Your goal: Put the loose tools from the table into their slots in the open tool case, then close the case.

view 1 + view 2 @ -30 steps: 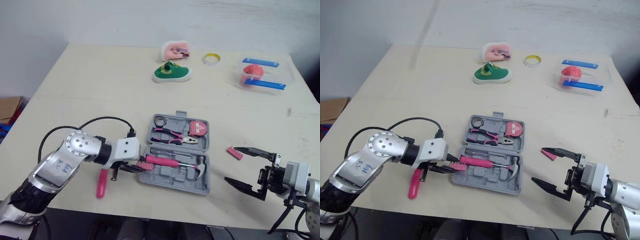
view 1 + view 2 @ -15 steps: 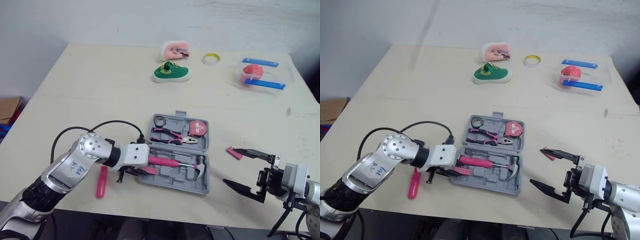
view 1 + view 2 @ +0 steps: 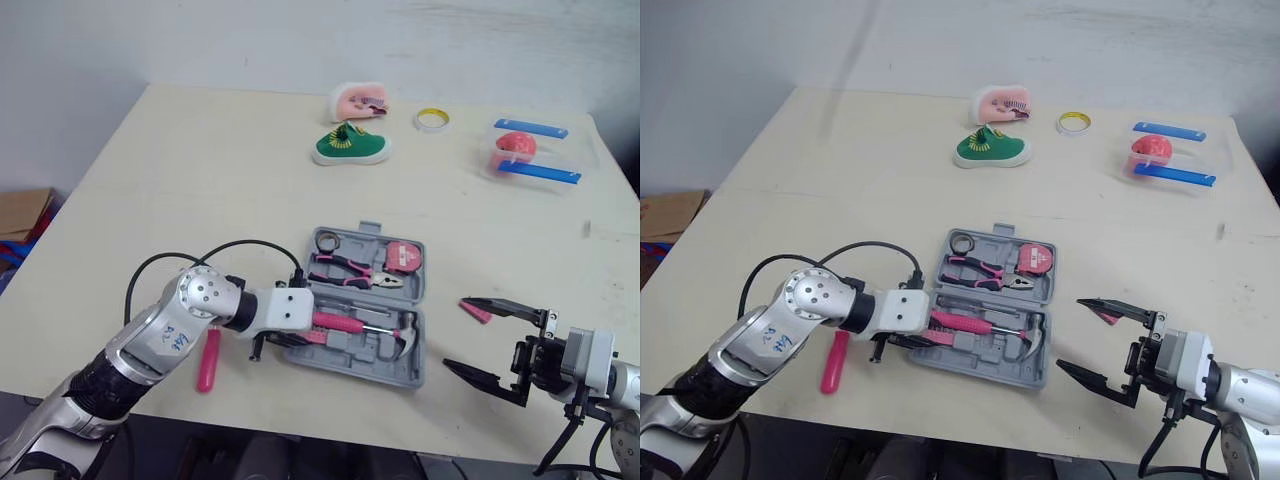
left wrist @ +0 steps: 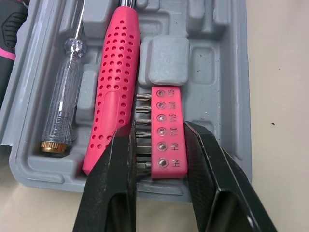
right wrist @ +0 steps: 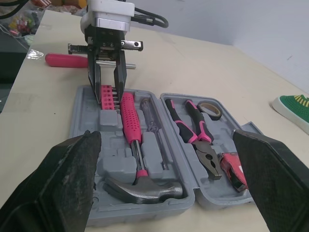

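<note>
The grey tool case [image 3: 400, 375] lies open near the table's front edge. It holds a pink-handled hammer [image 3: 345, 322], pliers [image 3: 350, 275], a tape measure [image 3: 402, 256] and a clear screwdriver [image 4: 65, 92]. My left gripper [image 4: 161, 133] hovers over the case's near-left corner, its fingers around a pink bit holder [image 4: 169, 121] that sits in the recess beside the hammer handle. A pink screwdriver [image 3: 208, 358] lies on the table left of the case. To the case's right is a small pink tool [image 3: 475, 311], just beside the upper finger of my open right gripper [image 3: 455, 333].
At the table's far side are a green shoe [image 3: 350, 147], a pink object [image 3: 358, 102], a yellow tape ring [image 3: 433, 119] and a clear box with blue handles [image 3: 525, 152]. The table's front edge runs just below the case.
My left gripper has carried the bit holder rightwards from beside the case's left edge to over its near-left corner. The right gripper has stayed in place, open.
</note>
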`<state>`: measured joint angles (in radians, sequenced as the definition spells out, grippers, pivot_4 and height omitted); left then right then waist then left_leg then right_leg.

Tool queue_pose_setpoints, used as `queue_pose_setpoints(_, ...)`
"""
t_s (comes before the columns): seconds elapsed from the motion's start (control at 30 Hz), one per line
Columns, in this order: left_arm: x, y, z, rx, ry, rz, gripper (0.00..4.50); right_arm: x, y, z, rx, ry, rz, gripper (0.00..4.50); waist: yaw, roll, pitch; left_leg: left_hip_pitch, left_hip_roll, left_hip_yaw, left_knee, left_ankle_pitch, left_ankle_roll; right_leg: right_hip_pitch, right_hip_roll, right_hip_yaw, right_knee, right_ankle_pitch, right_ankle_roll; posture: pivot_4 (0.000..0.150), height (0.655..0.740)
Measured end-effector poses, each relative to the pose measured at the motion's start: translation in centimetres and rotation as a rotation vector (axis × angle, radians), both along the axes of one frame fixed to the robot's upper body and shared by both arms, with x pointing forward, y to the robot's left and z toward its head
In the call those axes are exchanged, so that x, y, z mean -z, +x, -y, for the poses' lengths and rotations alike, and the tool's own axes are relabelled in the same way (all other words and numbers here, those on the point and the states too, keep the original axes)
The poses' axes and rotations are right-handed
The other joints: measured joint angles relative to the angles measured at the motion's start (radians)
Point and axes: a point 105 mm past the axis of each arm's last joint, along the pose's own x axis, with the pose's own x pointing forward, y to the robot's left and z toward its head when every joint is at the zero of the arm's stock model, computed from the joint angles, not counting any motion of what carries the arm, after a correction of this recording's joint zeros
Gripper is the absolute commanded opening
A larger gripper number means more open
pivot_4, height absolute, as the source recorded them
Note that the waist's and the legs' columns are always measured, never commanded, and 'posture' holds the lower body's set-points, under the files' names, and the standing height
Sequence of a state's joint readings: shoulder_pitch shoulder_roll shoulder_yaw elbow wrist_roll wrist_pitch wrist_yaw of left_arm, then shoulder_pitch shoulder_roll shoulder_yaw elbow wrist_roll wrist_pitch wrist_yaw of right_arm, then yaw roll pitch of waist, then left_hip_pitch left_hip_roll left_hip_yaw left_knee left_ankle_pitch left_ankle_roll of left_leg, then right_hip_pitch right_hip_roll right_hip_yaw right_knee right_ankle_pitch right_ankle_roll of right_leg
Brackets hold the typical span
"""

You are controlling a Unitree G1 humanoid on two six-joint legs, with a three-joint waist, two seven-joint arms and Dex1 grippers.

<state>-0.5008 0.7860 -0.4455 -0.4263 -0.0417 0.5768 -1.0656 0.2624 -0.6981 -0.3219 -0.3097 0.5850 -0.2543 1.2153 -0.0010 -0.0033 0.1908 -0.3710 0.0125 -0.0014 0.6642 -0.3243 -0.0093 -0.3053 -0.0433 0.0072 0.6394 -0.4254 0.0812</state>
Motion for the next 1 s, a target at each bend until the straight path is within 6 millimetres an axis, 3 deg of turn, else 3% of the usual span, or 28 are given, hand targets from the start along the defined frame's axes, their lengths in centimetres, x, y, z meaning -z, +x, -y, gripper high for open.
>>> queue_pose_setpoints(0.13,-0.2,-0.3,0.4,0.042,-0.034,0.039,3.38,0.1,0.0,0.0,0.001,0.001,-0.009,4.5,0.0,0.0,0.0,0.0,0.0,0.0,0.0,0.0,0.0,0.0,0.0,0.0,0.0,0.0,0.0,0.15,0.74)
queue_pose_setpoints(0.4,-3.5,-1.2,-1.3,0.038,-0.213,0.135,3.38,0.3,-0.7,-0.4,-0.015,0.014,-0.046,4.5,-0.001,0.0,0.0,0.0,0.0,0.0,0.001,0.0,0.0,0.0,0.0,0.0,0.001,0.0,0.0,0.15,0.74)
queue_pose_setpoints(0.53,-4.0,-1.6,-1.2,0.073,-0.408,0.1,1.64,0.2,-0.6,-0.5,-0.014,0.015,-0.043,4.5,-0.001,0.0,0.0,0.0,0.0,0.0,0.001,0.0,0.0,0.0,0.0,-0.001,0.0,0.0,0.0,0.15,0.74)
queue_pose_setpoints(0.6,-3.6,-1.2,-1.7,0.052,-0.422,0.096,0.7,0.1,-0.5,-0.5,-0.016,0.015,-0.035,4.5,-0.001,0.0,0.0,0.0,0.0,0.0,0.001,0.0,0.0,0.0,0.0,-0.001,0.0,0.0,0.0,0.15,0.74)
queue_pose_setpoints(0.67,-2.9,-0.9,-2.2,0.024,-0.428,0.071,0.03,0.1,-0.5,-0.5,-0.015,0.014,-0.036,4.5,-0.001,0.0,0.0,0.0,0.0,0.0,0.0,0.0,0.0,0.0,0.0,-0.001,0.0,0.0,0.0,0.15,0.74)
queue_pose_setpoints(0.8,-0.9,-1.0,-1.8,-0.002,-0.44,-0.026,0.03,0.1,-0.5,-0.5,-0.016,0.013,-0.036,4.5,-0.001,0.0,0.0,0.0,0.0,0.0,0.001,0.0,0.0,0.0,0.0,0.0,0.002,0.0,0.0,0.15,0.74)
queue_pose_setpoints(1.0,0.8,-0.5,-2.1,-0.013,-0.372,-0.03,0.03,0.3,-0.5,-0.4,-0.011,0.01,-0.04,4.5,-0.002,0.0,0.0,0.0,0.0,0.0,0.001,0.0,0.0,0.0,0.0,0.0,0.003,0.0,0.0,0.15,0.74)
